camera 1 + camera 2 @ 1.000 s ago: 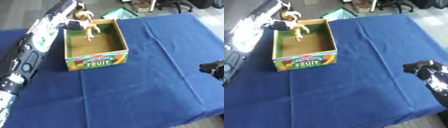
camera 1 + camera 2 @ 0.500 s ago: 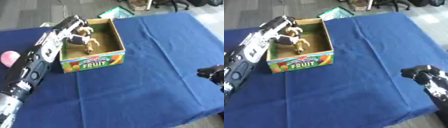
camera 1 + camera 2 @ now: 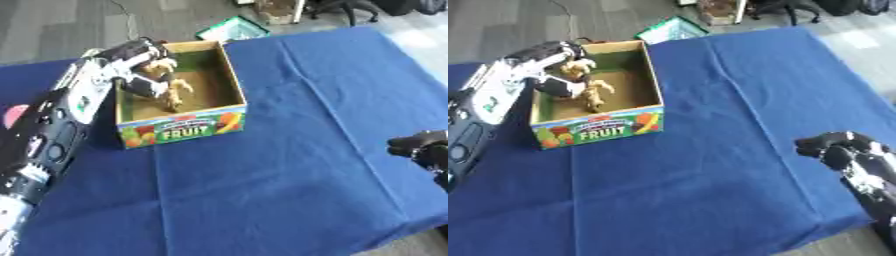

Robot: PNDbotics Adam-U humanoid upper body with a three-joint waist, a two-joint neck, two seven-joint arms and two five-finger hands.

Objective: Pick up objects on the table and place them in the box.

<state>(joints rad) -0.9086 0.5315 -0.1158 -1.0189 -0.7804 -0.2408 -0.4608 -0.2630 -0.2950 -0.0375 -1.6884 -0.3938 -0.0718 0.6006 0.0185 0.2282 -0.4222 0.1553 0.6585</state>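
- While the left hand point(image 3: 138, 55) hangs over the box point(image 3: 180, 127), its fingers are curled round a tan toy animal point(image 3: 166, 87) w/ legs dangling inside the box walls, near the left wall
- Step in hand, as I read it: the place/release; toy is within the box opening but looks not yet let go
- Next move calls for: opening the fingers so the toy drops to the box floor, then lifting the hand straight up to clear the rim
- Right hand point(image 3: 837, 147) sits idle at the right edge of the blue table cloth point(image 3: 289, 165), fingers curled, holding nothing
- Pink round thing point(image 3: 12, 115) shows at the far left edge, partly hidden by the left arm; prob. another item to fetch
- Room: box sits near the far left of the table; cloth to the right & front of it is bare, so plenty of space to swing out; table edge runs close by the right hand
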